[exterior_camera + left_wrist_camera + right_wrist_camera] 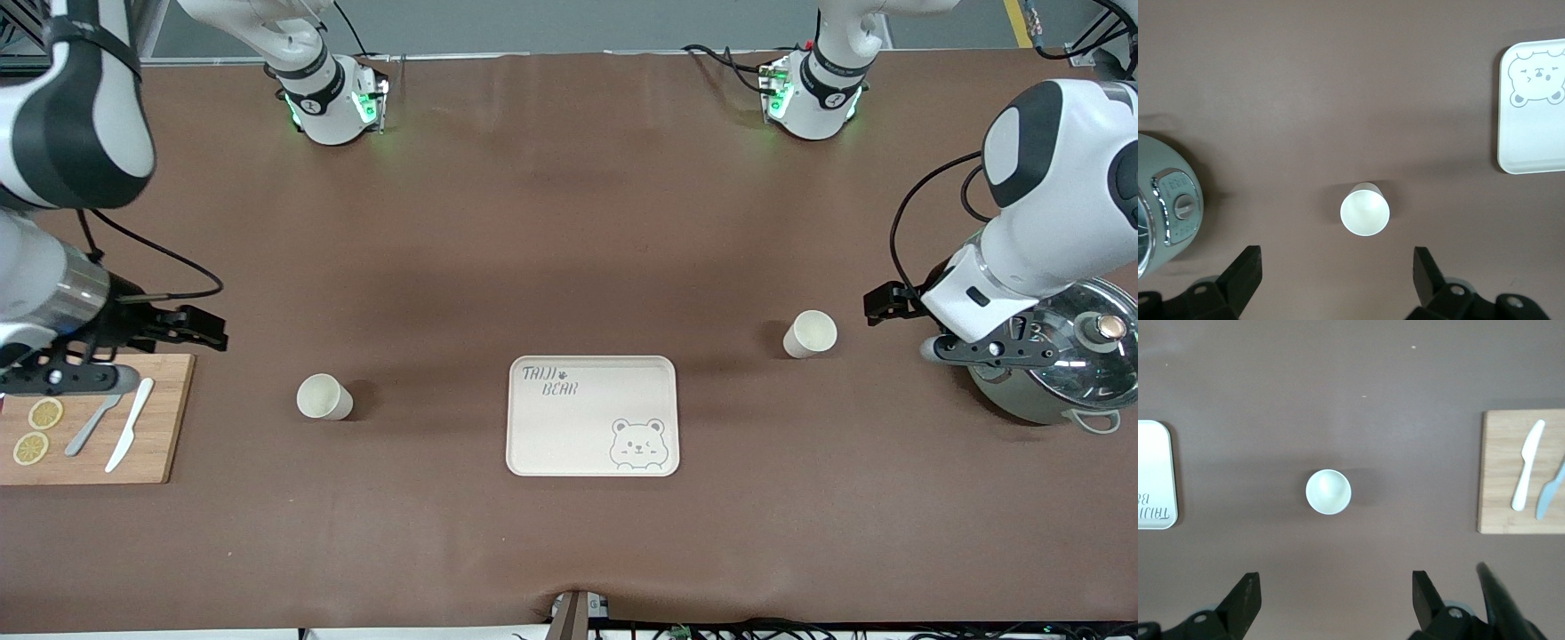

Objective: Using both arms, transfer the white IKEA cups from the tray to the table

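- Front view: left gripper (889,303) hangs over bare table, between one cup and the pot; fingers spread wide, nothing held.
- Left wrist view: left gripper (1337,280) with both black fingers (1245,270) apart; white cup (1365,209) upright on the table off the fingertips, touching neither.
- Front view: right gripper (191,329) hangs over the table at the cutting board's 12 o'clock edge; fingers spread, nothing held.
- Right wrist view: right gripper (1337,600) wide apart; second white cup (1328,492) upright on the table, clear of both fingers (1243,593).
- Cup toward the left arm's end (810,334): upright on the tablecloth, about 2 o'clock from the tray, apart from it, mouth up, empty.
- Cup toward the right arm's end (324,396): upright, about 9 o'clock from the tray, well apart from it, empty.
- Tray (569,431): cream, bear print and "TAIJI BEAR" lettering, flat at table centre, nothing on it; its edge shows in both wrist views (1531,150) (1155,453).
- Pot (1013,402): grey-green with glass lid, at 3 o'clock from the nearer cup, partly under the left arm; control panel shows in the left wrist view (1175,210).
- Cutting board (169,418): wood, at 9 o'clock from the other cup; it carries a white knife (132,436), a grey knife (93,427) and two lemon slices (44,413).
- Right wrist view shows the board (1501,480) and both knives (1528,463).
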